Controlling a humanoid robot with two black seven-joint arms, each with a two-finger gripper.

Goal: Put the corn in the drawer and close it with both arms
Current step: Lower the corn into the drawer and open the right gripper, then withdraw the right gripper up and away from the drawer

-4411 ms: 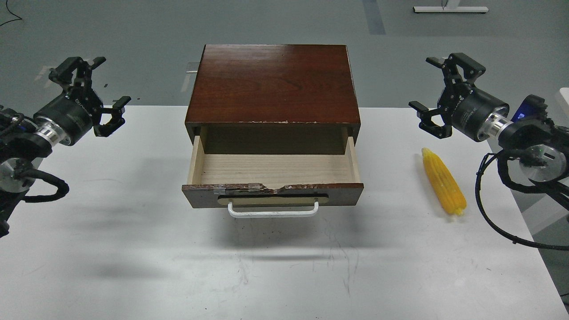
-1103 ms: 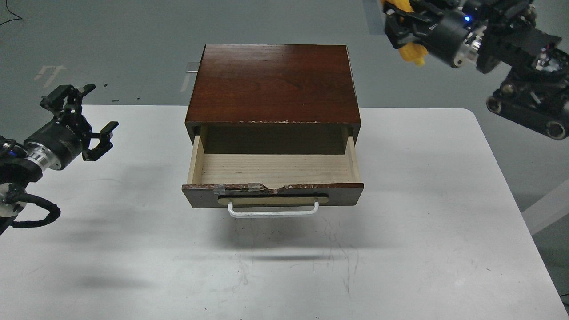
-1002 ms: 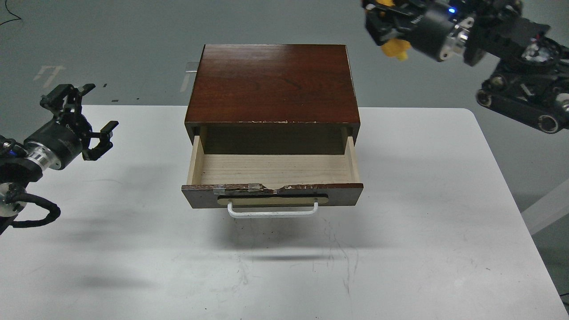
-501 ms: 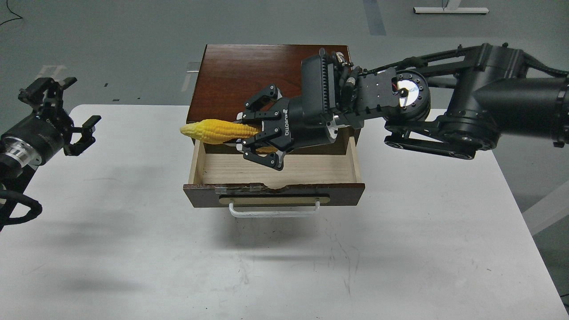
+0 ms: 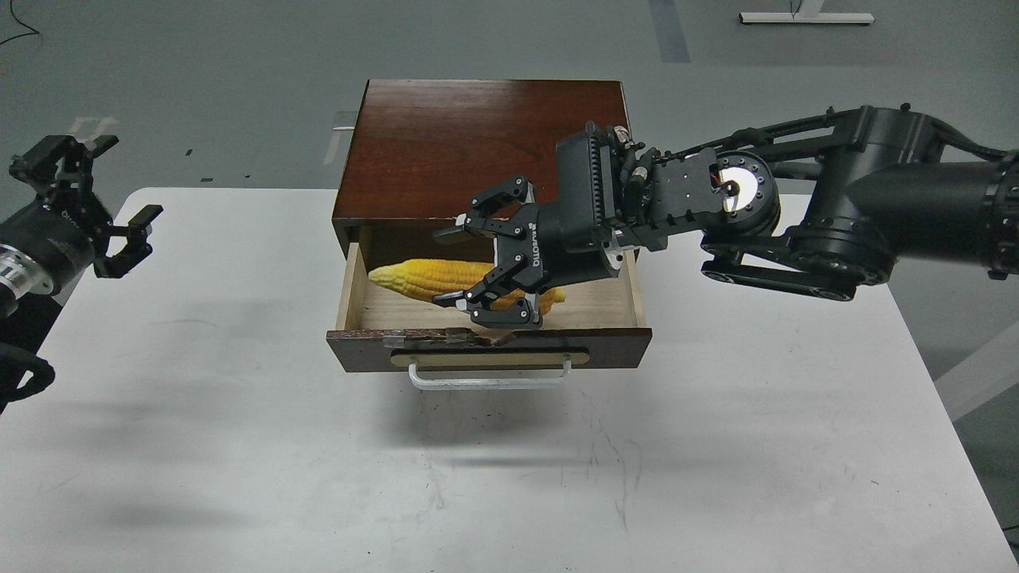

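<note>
The yellow corn (image 5: 418, 278) lies lengthwise inside the open drawer (image 5: 348, 298), tip pointing left. The drawer is pulled out of the dark wood cabinet (image 5: 478, 143), and its dark front carries a white bar handle (image 5: 489, 382). My right gripper (image 5: 446, 269) reaches in from the right and hovers just above the corn's right half. Its fingers are spread wide and do not grip the corn. My left gripper (image 5: 127, 179) is open and empty, held in the air over the table's far left edge, well away from the drawer.
The cabinet stands at the back middle of the white table (image 5: 239, 446). My right arm (image 5: 836, 215) stretches across the cabinet's right side. A white stand base (image 5: 804, 16) is on the floor at the far back.
My right gripper carried the corn from above the cabinet's front edge down into the drawer and opened, leaving the corn lying inside. My left gripper drifted slightly left.
</note>
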